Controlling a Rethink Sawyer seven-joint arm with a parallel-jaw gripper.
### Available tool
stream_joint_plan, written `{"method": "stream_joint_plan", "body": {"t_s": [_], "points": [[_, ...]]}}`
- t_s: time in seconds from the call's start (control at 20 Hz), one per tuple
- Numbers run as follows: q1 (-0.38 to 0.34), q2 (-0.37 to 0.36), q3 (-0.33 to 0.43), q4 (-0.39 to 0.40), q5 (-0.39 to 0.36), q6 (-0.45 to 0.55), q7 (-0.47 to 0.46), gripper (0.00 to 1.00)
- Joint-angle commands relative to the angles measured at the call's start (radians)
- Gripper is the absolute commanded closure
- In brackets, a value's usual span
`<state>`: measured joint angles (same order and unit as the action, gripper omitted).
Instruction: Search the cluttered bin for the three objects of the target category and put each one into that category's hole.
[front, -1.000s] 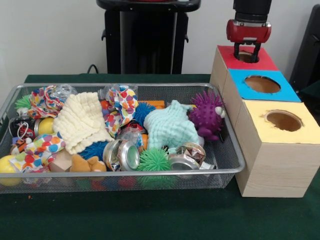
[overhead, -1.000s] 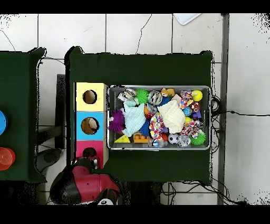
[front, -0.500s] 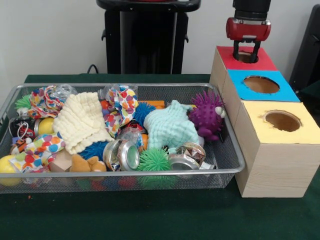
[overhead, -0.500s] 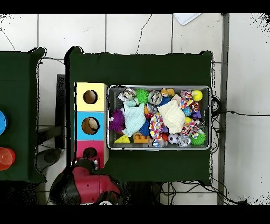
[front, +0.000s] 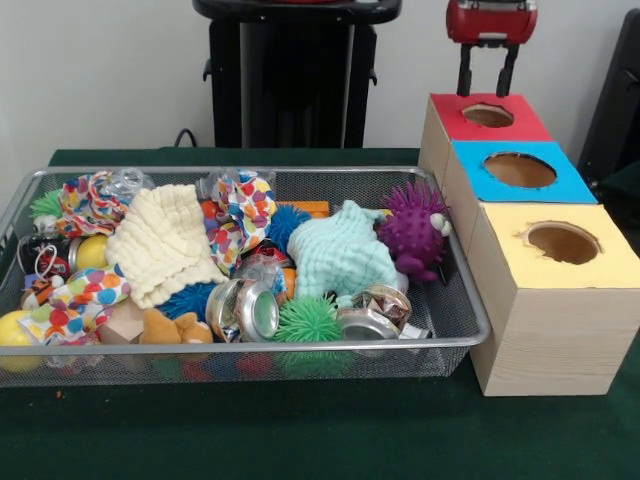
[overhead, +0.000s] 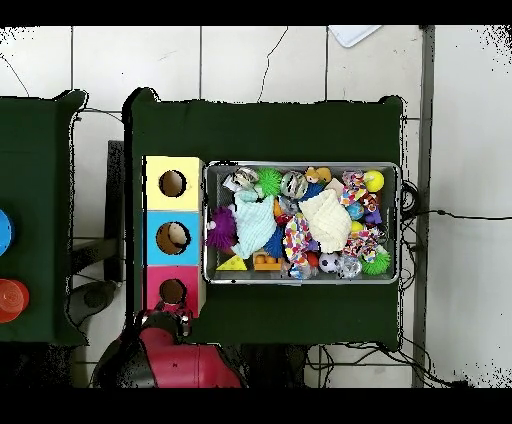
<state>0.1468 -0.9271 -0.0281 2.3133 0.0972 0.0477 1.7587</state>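
The silver wire mesh bin stands on the green table, full of clutter; the overhead view shows it too. An orange-brown plush bear lies at the bin's front edge, left of the middle, and shows in the overhead view. I cannot make out the duckling or the tiger. The red-surround hole tops the farthest box, also in the overhead view. My gripper hangs just above and behind that hole, fingers apart and empty. It shows in the overhead view.
A blue-surround hole and a yellow-surround hole sit nearer on the same box row. In the bin lie a purple spiky hedgehog, a mint cloth, a cream cloth, a green spiky ball and shiny cans.
My gripper has risen straight up: its fingertips were down in the red hole, and now they hang clear above it. Nothing in the bin has moved.
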Motion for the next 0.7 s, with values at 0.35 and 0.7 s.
{"method": "stream_joint_plan", "body": {"t_s": [0.35, 0.7], "points": [[-0.312, -0.089, 0.177, 0.119, -0.208, 0.120, -0.065, 0.00], [-0.466, 0.090, 0.210, -0.043, -0.417, 0.077, -0.098, 0.00]]}}
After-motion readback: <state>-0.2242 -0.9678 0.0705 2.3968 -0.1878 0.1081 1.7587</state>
